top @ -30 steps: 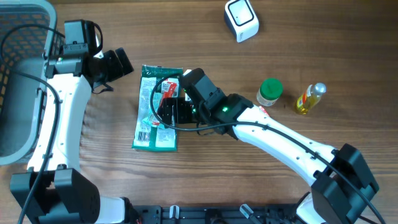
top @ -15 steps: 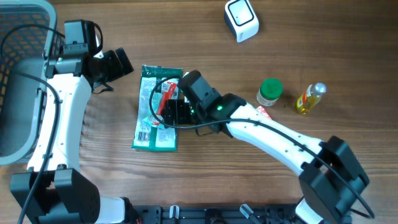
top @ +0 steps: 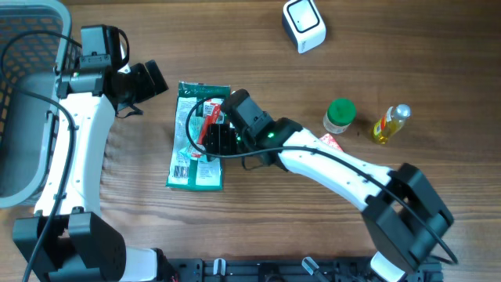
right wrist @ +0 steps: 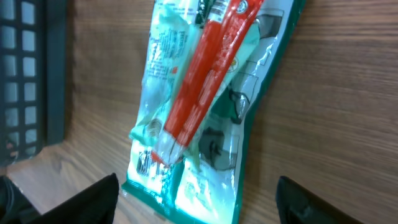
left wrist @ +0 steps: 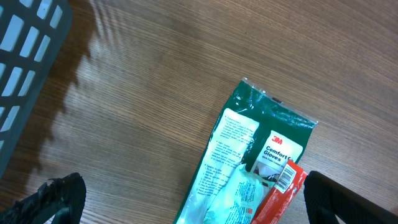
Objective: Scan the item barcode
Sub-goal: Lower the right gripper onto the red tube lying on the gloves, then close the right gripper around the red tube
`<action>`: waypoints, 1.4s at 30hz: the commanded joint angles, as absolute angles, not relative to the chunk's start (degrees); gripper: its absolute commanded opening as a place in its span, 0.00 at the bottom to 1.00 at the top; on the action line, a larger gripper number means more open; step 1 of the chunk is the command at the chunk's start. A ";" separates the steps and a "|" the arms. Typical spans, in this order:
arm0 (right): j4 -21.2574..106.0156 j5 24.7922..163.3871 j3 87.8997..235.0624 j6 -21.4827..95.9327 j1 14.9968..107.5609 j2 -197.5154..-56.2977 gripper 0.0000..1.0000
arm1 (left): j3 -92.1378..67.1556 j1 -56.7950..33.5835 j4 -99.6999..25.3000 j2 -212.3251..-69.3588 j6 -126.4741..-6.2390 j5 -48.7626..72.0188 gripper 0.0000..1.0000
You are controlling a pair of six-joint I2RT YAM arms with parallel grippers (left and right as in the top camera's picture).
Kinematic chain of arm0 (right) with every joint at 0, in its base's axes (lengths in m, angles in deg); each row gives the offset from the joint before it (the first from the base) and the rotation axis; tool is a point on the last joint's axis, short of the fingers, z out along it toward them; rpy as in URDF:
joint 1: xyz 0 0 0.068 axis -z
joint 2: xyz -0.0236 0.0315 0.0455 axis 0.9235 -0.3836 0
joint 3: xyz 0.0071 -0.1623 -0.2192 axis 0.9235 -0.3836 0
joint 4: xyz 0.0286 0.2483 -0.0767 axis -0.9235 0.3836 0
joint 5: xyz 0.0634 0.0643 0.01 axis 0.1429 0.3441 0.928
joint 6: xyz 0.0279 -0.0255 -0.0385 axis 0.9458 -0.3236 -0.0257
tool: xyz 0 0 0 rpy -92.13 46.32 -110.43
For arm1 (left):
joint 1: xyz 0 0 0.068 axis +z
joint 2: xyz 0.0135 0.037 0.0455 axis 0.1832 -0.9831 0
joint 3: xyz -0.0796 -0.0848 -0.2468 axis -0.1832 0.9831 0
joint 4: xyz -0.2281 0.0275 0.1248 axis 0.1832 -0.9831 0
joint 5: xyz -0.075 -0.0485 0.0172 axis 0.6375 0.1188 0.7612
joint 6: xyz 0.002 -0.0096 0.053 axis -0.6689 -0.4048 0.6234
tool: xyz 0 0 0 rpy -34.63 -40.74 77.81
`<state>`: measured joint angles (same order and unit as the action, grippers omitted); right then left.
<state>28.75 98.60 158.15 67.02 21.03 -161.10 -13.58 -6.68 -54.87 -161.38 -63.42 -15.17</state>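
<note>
Wood table [top: 438, 63], red stick [right wrist: 205, 74] atop glove packet [left wrist: 236, 143], its barcode [left wrist: 283, 177] seemingly wrist-view only, both arms' jaws apart

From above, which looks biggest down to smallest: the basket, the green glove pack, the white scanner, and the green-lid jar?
Largest to smallest:
1. basket, even though it is cut off at the picture's edge
2. glove pack
3. white scanner
4. green-lid jar
</note>
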 commanded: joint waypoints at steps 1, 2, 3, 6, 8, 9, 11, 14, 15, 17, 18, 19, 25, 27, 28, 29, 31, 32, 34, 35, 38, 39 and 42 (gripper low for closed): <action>26.04 97.62 158.34 70.58 21.01 -164.53 0.72 | -14.22 -6.52 -54.74 -160.87 -63.35 -14.73 1.00; 25.41 97.64 158.34 72.00 21.01 -164.88 0.69 | -14.22 -6.52 -54.74 -160.87 -63.35 -14.73 1.00; 24.73 97.66 158.34 73.44 20.99 -165.39 0.65 | -14.22 -6.52 -54.74 -160.87 -63.35 -14.73 1.00; 23.96 97.66 158.34 78.25 20.99 -166.28 0.59 | -14.22 -6.52 -54.74 -160.87 -63.35 -14.73 1.00; 23.88 97.66 158.34 82.36 20.99 -167.00 0.55 | -14.22 -6.52 -54.74 -160.87 -63.35 -14.73 1.00; 23.72 97.69 158.34 83.69 20.94 -167.20 0.52 | -14.22 -6.52 -54.74 -160.87 -63.35 -14.73 1.00; 23.72 97.88 158.34 85.94 20.90 -167.55 0.49 | -14.22 -6.52 -54.74 -160.87 -63.35 -14.73 1.00; 23.53 98.10 158.34 87.36 20.66 -167.90 0.48 | -14.22 -6.52 -54.74 -160.87 -63.35 -14.73 1.00; 23.53 98.08 158.34 87.95 20.40 -167.94 0.48 | -14.22 -6.52 -54.74 -160.87 -63.35 -14.73 1.00; 23.18 98.10 158.34 87.98 20.05 -168.14 0.49 | -14.22 -6.52 -54.74 -160.87 -63.35 -14.73 1.00; 22.70 98.08 158.34 87.95 19.67 -168.34 0.48 | -14.22 -6.52 -54.74 -160.87 -63.35 -14.73 1.00; 22.33 98.06 158.34 87.93 19.35 -168.47 0.48 | -14.22 -6.52 -54.74 -160.87 -63.35 -14.73 1.00; 20.64 98.06 158.34 88.04 18.47 -168.55 0.48 | -14.22 -6.52 -54.74 -160.87 -63.35 -14.73 1.00; 20.25 98.03 158.34 88.09 18.47 -168.55 0.47 | -14.22 -6.52 -54.74 -160.87 -63.35 -14.73 1.00; 20.16 98.03 158.34 88.81 18.47 -168.55 0.47 | -14.22 -6.52 -54.74 -160.87 -63.35 -14.73 1.00; 20.16 98.06 158.34 89.94 18.47 -168.58 0.46 | -14.22 -6.52 -54.74 -160.87 -63.35 -14.73 1.00; 20.14 98.06 158.34 91.01 18.47 -168.80 0.44 | -14.22 -6.52 -54.74 -160.87 -63.35 -14.73 1.00; 20.12 98.03 158.34 91.04 18.41 -168.97 0.43 | -14.22 -6.52 -54.74 -160.87 -63.35 -14.73 1.00; 19.79 98.06 158.34 91.06 18.17 -169.52 0.42 | -14.22 -6.52 -54.74 -160.87 -63.35 -14.73 1.00; 19.22 98.08 158.37 91.06 17.90 -169.95 0.42 | -14.22 -6.52 -54.74 -160.87 -63.35 -14.73 1.00; 18.11 98.08 158.37 91.04 17.27 -170.68 0.42 | -14.22 -6.52 -54.74 -160.87 -63.35 -14.73 1.00; 17.98 98.08 158.37 91.04 17.05 -170.70 0.43 | -14.22 -6.52 -54.74 -160.87 -63.35 -14.73 1.00; 18.02 98.06 158.37 91.04 16.99 -170.70 0.40 | -14.22 -6.52 -54.74 -160.87 -63.35 -14.73 1.00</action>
<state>18.41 98.41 158.15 90.23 17.49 -169.71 -13.58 -6.68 -54.87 -161.38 -63.42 -15.17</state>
